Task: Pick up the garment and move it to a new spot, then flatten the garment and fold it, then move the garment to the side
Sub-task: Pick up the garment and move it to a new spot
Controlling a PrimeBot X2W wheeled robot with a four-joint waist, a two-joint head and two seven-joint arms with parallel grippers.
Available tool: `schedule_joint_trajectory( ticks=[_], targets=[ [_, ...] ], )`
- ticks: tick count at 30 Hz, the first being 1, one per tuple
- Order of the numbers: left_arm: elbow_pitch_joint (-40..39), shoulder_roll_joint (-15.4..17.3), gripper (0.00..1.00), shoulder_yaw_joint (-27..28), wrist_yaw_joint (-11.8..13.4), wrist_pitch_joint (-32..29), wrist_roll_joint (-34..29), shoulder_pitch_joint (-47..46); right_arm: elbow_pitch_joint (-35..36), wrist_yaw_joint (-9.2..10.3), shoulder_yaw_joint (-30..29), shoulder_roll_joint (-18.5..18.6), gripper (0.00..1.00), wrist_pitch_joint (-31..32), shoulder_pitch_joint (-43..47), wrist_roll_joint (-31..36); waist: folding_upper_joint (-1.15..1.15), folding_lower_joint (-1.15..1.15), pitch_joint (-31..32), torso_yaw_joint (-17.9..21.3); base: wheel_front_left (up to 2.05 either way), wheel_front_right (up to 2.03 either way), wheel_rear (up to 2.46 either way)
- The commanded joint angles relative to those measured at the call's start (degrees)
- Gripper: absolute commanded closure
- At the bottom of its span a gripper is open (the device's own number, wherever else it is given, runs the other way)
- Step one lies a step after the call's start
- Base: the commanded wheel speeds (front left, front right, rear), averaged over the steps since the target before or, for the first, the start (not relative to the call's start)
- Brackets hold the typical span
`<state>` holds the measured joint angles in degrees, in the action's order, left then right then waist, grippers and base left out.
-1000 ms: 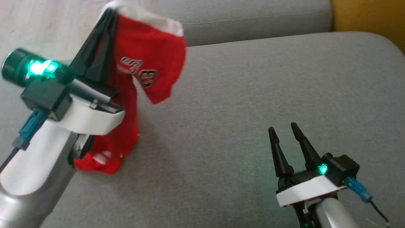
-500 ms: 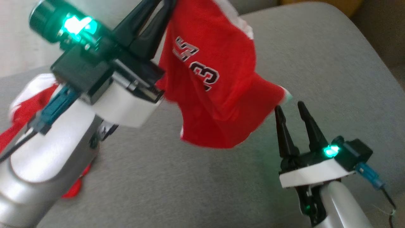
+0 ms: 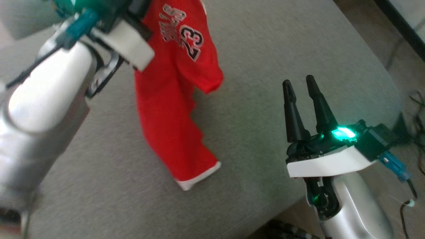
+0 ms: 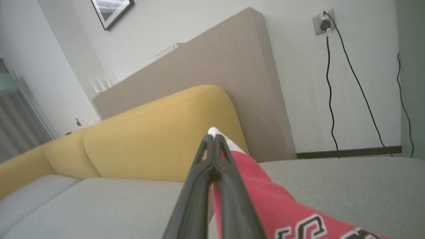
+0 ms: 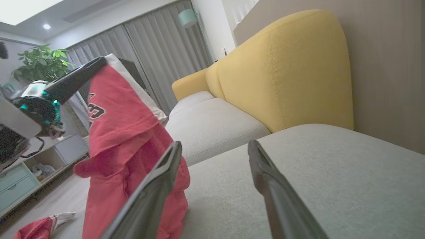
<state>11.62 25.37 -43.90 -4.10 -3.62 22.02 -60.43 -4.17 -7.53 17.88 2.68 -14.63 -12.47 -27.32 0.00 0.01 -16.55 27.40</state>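
The garment (image 3: 172, 109) is a red jersey with white trim and the number 23. It hangs lengthwise from my left gripper, whose wrist (image 3: 126, 46) shows at the top left of the head view. In the left wrist view my left gripper (image 4: 212, 139) is shut on the white-edged top of the garment (image 4: 272, 202). The hem (image 3: 196, 177) reaches down to the grey sofa cushion (image 3: 265, 49). My right gripper (image 3: 298, 83) is open and empty, to the right of the garment and apart from it. The right wrist view shows the garment (image 5: 123, 126) left of its fingers (image 5: 166, 172).
A yellow backrest (image 5: 282, 73) rises behind the grey cushion. The cushion's front edge (image 3: 285, 209) runs just below my right gripper, with floor and cables (image 3: 415, 106) beyond. A shelf unit with teal drawers (image 5: 13, 186) stands far left, and another bit of red cloth (image 5: 36, 227) lies low.
The head camera has swung, shifting the whole picture. My left arm has carried the garment rightward over the cushion; it swung out and now hangs straight. The right gripper stays open.
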Motion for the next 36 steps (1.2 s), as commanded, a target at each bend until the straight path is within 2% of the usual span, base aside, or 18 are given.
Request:
schedule_joint_trajectory(
  ticks=[1, 2, 3, 9, 15, 18, 23, 30, 36],
  targets=[
    [3.1, -0.8, 0.51, 1.8, -0.3, 1.4, -0.7, -5.8, 2.4, 0.04, 1.2, 0.2, 0.0, -0.4, -1.6, -0.5, 0.0, -0.01, -4.2, 3.6, 0.0, 0.0, 0.0],
    [3.1, -0.8, 0.51, 1.8, -0.3, 1.4, -0.7, -5.8, 2.4, 0.04, 1.2, 0.2, 0.0, -0.4, -1.6, -0.5, 0.0, -0.01, -4.2, 3.6, 0.0, 0.0, 0.0],
    [5.6, -1.6, 0.0, 1.7, -0.5, 2.3, -0.8, -6.8, 2.6, 0.04, 1.1, 0.2, 0.0, -0.4, -1.7, -0.6, 0.0, -0.01, -4.6, 3.7, 0.0, 0.0, 0.0],
    [16.3, -4.1, 0.0, 1.8, -0.9, 8.3, -1.3, -10.4, 2.8, 0.04, 0.9, 0.2, 0.0, -0.4, -1.8, -0.7, 0.0, -0.01, -5.3, 2.8, 0.0, 0.0, 0.0],
    [20.1, -4.1, 0.0, 2.3, -1.3, 13.7, 0.1, -8.5, 1.7, 0.04, -0.5, 0.2, 0.0, -0.4, -1.6, 1.5, 0.0, -0.01, -3.4, -2.3, 0.0, 0.0, 0.0],
    [20.1, -3.5, 0.0, 3.1, -0.7, 15.7, 1.1, -6.0, 1.0, 0.04, -1.4, 0.2, 0.0, -0.4, -1.4, 3.2, 0.0, -0.01, -1.7, -5.5, 0.0, 0.0, 0.0],
    [17.8, -1.9, 0.0, 4.8, 1.5, 17.7, 3.1, 1.9, -0.6, 0.04, -2.4, 0.2, 0.0, -0.4, -0.6, 6.2, 0.0, -0.01, 1.8, -10.4, 0.0, 0.0, 0.0],
    [10.1, -0.5, 0.0, 8.6, 5.8, 18.6, 6.6, 18.2, -2.9, 0.04, -4.8, 0.2, 0.0, -0.4, 1.7, 9.4, 0.0, -0.01, 6.5, -17.1, 0.0, 0.0, 0.0],
    [-0.2, -3.3, 0.0, 15.2, 10.7, 18.6, 7.6, 35.0, -4.5, 0.04, -7.1, 0.2, 0.0, -0.4, 4.4, 10.9, 0.0, -0.01, 9.3, -21.4, 0.0, 0.0, 0.0]
  ],
)
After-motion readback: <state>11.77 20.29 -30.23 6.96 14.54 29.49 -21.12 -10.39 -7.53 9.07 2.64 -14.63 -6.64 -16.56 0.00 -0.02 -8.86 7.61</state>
